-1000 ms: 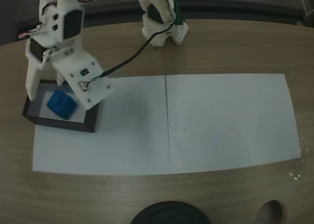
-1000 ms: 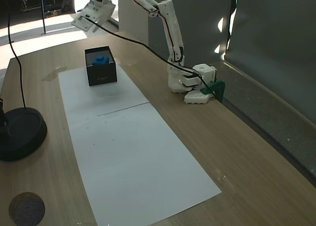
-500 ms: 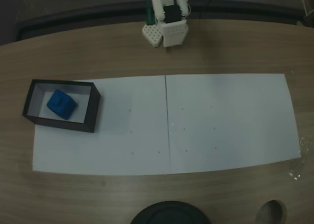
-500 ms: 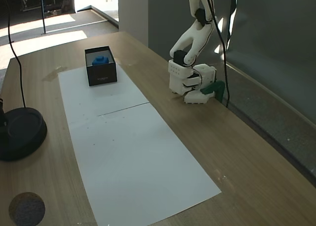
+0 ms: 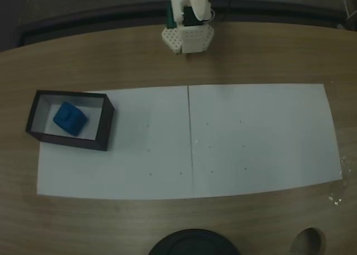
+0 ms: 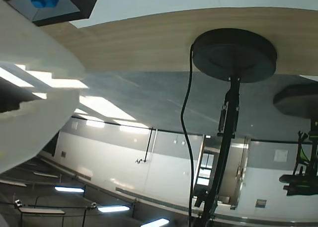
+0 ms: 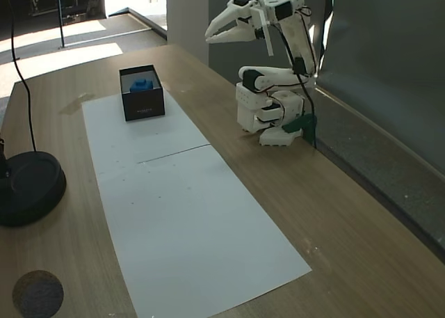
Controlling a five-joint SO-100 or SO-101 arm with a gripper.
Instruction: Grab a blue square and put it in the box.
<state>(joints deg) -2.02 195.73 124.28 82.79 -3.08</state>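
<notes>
The blue square (image 5: 70,119) is seen inside the box (image 5: 105,126) at frame left, task judged done, with the pincer (image 7: 209,36) empty, nearly closed, upper centre.

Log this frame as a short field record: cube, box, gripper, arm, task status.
cube: blue square lying inside the box, left part of its floor
box: box on the white paper, left end
gripper: gripper raised high, holding nothing, jaws nearly closed
arm: folded back over its base
task status: appears complete
</notes>
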